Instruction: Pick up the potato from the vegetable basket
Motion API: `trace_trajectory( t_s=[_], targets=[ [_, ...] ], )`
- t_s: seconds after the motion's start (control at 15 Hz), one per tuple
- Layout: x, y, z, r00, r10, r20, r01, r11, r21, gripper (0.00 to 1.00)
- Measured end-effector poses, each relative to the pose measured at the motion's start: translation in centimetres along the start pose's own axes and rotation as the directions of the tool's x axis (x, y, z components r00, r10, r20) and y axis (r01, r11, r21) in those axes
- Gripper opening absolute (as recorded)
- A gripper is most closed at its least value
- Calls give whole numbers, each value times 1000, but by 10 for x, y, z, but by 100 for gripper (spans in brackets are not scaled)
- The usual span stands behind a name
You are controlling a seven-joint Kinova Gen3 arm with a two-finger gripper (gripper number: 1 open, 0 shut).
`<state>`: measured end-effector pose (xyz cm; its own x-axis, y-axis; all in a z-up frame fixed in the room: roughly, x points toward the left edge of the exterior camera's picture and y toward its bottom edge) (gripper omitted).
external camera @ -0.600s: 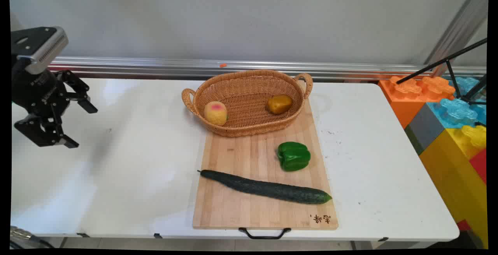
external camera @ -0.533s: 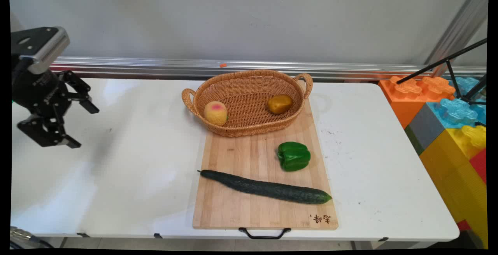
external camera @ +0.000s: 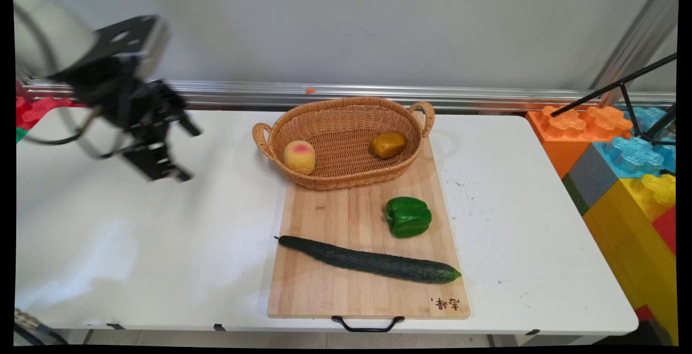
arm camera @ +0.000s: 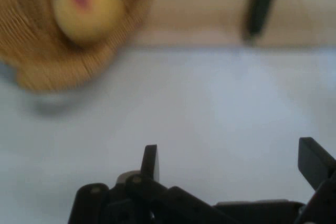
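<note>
We see the gripper [external camera: 184,151] empty, fingers [arm camera: 150,162] spread, above the desk's [external camera: 162,246] far-left part; nearest, the basket's [external camera: 346,178] peach [external camera: 300,157] looks light, graspable across its middle.

The only writing that showed was a small dark mark burnt into the wooden cutting board [external camera: 367,246], at its near right corner just below the tip of the cucumber [external camera: 373,261] and above and to the right of the board's black handle [external camera: 367,324]. It looked like two or three brush-style characters with a dot beside them, too small to read. Nothing else around the board carried a legible label, brand, number or sign.
</note>
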<state>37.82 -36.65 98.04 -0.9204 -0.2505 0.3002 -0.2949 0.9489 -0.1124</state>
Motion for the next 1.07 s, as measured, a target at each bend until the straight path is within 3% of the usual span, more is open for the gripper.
trace_trajectory(
  t_s=[0.27,0.47,0.73,1.07],
  targets=[
    [66,-37,30,996,-72,-50,75,996,54,100],
    [102,-69,57,986,-149,-77,155,985,76,100],
    [144,-102,107,963,-248,-104,254,966,55,100],
    [182,-127,169,935,-329,-129,333,943,8,100]
  ],
)
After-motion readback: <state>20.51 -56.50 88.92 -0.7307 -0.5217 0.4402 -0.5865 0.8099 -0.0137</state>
